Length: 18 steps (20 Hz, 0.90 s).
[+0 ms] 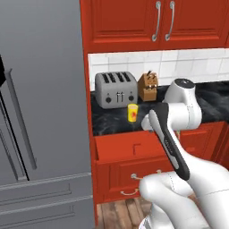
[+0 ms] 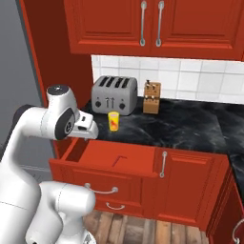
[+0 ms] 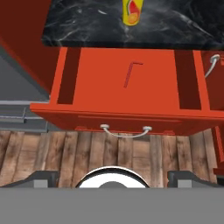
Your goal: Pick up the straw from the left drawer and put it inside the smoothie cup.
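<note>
The left drawer [image 3: 96, 83] stands pulled out under the black counter, its plain red inside showing. A thin red straw [image 3: 131, 74] with a bent end lies flat near the middle of it, faint in the base views as the straw [image 2: 119, 159] [image 1: 135, 147]. The small yellow smoothie cup [image 3: 133, 12] stands upright on the counter just behind the drawer, in front of the toaster; the cup [image 2: 113, 120] [image 1: 133, 112] is empty-looking from here. My gripper [image 3: 113, 177] is open, fingertips wide apart, holding nothing. It hangs above and in front of the drawer, looking down into it.
A silver toaster [image 2: 114, 94] and a wooden knife block [image 2: 152, 97] stand at the back of the counter. A grey fridge [image 1: 40, 112] walls off the left. A narrower red front with a vertical handle [image 2: 163, 164] adjoins the drawer's right. Lower drawers with curved handles [image 3: 126, 130] sit beneath.
</note>
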Tool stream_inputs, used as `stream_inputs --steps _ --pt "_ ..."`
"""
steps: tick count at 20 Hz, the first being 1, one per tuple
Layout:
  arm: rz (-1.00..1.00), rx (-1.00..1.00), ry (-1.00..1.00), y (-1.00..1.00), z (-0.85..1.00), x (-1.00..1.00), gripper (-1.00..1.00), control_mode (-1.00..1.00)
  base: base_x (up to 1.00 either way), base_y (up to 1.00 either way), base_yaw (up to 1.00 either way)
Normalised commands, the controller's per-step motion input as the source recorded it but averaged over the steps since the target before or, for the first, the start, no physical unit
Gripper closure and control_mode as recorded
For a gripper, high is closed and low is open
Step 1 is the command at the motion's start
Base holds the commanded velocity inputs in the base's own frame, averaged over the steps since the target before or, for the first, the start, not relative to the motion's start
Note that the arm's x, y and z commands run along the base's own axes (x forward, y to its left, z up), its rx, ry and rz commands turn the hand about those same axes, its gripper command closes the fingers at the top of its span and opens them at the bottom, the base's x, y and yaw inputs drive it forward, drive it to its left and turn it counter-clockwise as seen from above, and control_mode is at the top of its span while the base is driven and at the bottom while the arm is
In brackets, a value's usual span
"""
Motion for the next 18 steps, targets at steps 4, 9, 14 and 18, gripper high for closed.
stream_inputs --steps 4,9,14,18 --pt "0.00 0.00 0.00 0.00 0.00 0.00 -1.00 1.00 0.01 0.33 0.00" --pt "0.00 0.00 -0.05 -0.14 -0.14 0.04 -1.00 -1.00 0.00 0.00 0.00" --pt "0.00 0.00 0.00 -0.25 -0.18 0.05 -1.00 -1.00 0.00 0.00 0.00" --pt "0.00 0.00 0.00 -0.41 -0.17 0.04 -1.00 -1.00 0.00 0.00 0.00"
